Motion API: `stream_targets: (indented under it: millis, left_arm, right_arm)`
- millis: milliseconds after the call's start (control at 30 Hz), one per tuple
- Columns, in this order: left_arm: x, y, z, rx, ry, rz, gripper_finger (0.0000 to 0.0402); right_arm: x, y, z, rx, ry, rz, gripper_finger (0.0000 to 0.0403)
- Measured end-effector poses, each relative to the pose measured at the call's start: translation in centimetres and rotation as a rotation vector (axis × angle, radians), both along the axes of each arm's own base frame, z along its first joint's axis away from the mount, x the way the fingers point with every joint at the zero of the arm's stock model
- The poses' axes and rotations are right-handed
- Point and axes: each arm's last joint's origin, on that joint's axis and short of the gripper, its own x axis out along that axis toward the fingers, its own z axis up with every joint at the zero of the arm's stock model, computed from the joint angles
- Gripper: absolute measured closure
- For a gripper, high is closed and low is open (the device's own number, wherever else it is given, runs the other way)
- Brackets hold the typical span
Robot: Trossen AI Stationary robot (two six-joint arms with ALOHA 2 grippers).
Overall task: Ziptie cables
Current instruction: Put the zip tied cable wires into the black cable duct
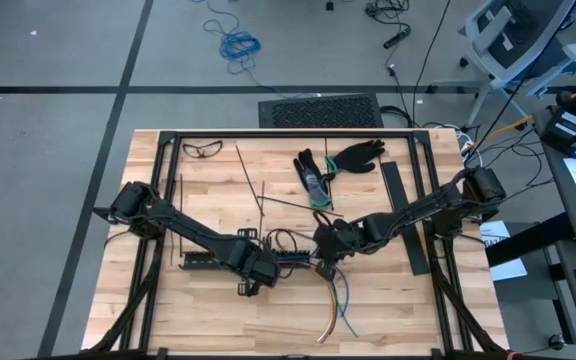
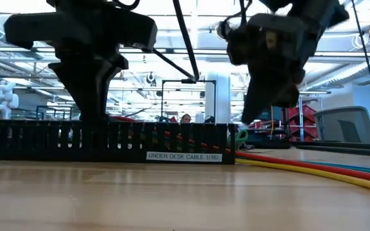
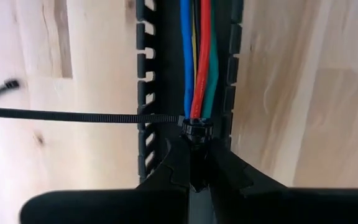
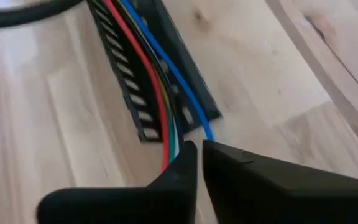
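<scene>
A: Both arms are down over the middle of the bench (image 1: 168,320), close to its front edge. The left pincer (image 3: 197,177) sits right at the ziptie head, fingers pinched together on it.

B: And that ziptie (image 3: 79,116)?

A: It wraps the cables (image 3: 197,62) inside the black slotted rail (image 1: 218,260); its tail sticks out straight, square across the rail's long axis, lying flat over the wood.

B: Which way do the cables run?

A: Blue, red, green and a sliver of yellow, packed side by side along the rail's channel. From above, the rail lies parallel to the front edge, and the cables leave its right-hand end, then curve away toward the front edge, fanning out there.

B: The right pincer (image 4: 199,149)?

A: Just past that rail end, tips nearly together over the wires as they exit. I can't tell whether it actually grips any wire; the fingers look closed, with only a slit between them.

B: Anything spare?

A: Loose zipties (image 1: 253,185) lie further back, pointing at different angles, some reaching close to the rail's left end. Black gloves (image 1: 353,155) and safety glasses (image 1: 203,149) sit near the back edge. The rail's label (image 2: 184,156) reads "UNDER DESK CABLE".
</scene>
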Motion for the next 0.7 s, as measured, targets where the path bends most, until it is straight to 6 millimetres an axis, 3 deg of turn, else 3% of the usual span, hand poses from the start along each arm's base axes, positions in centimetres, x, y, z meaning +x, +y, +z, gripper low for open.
stream_targets:
  millis: [133, 367, 700]
  left_arm:
    - [0.0, -0.2, 0.0, -0.022, -0.01, 0.071, 0.0372]
    - [-0.1, -0.2, 0.0, -0.033, -0.014, 0.12, 0.0372]
    - [-0.1, -0.2, 0.0, -0.043, -0.021, 0.177, 0.0372]
  right_arm:
    - [0.6, -0.7, 0.6, 0.003, -0.085, 0.009, 0.0333]
    - [0.6, -1.4, 0.4, -0.071, -0.069, 0.083, 0.0244]
    - [0.8, -1.4, -0.1, -0.14, -0.065, 0.174, 0.024]
